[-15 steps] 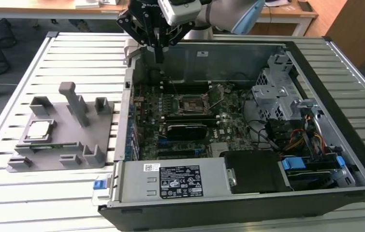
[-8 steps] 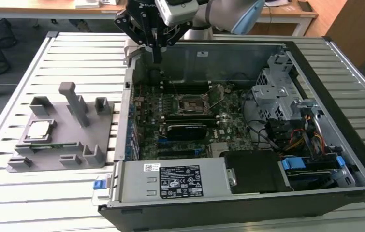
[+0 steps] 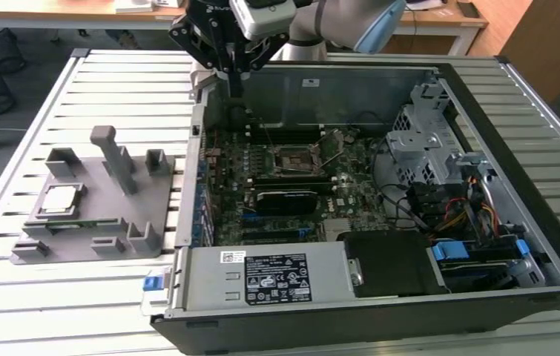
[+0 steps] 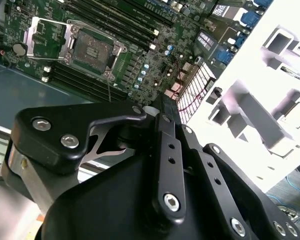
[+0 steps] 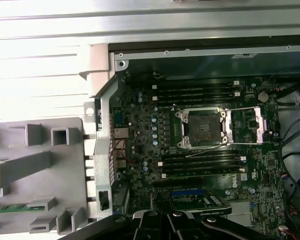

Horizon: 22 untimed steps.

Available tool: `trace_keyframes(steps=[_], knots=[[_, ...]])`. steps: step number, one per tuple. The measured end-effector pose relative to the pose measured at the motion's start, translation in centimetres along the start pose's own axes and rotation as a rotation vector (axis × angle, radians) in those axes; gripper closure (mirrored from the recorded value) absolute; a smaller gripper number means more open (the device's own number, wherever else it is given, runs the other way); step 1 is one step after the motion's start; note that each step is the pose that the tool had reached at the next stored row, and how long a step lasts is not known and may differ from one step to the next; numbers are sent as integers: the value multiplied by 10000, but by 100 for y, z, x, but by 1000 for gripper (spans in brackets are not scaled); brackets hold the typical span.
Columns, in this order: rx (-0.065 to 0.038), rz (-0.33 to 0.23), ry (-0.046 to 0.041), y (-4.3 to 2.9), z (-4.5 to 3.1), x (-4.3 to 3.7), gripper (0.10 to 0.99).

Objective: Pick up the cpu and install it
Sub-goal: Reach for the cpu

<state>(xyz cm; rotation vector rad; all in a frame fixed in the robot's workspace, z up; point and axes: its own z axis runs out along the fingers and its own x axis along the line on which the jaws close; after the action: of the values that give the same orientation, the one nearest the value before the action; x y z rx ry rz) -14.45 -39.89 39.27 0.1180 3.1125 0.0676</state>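
Cpu (image 3: 62, 200) lies flat in a grey holder (image 3: 111, 230) on the slatted surface (image 3: 22, 311), outside the case (image 3: 379, 322). It is well apart from the gripper (image 3: 233, 83), toward the exterior view's left and nearer that camera. The chip is square, so it has no long axis. The gripper hangs vertically over the case's far corner. Jaws appear pressed together and empty. Socket (image 5: 202, 127) stands open and unfilled.

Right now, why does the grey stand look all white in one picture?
In the second wrist view, strong light washes the grey stand out to white; in the exterior view it looks evenly grey, with the cpu lying on it; in the first wrist view the slatted table glares pale.
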Motion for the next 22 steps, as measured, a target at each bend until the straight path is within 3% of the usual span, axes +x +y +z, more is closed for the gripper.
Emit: trace_keyframes(steps=[22], knots=[[0, 0, 0, -17, 3, 219, 980]])
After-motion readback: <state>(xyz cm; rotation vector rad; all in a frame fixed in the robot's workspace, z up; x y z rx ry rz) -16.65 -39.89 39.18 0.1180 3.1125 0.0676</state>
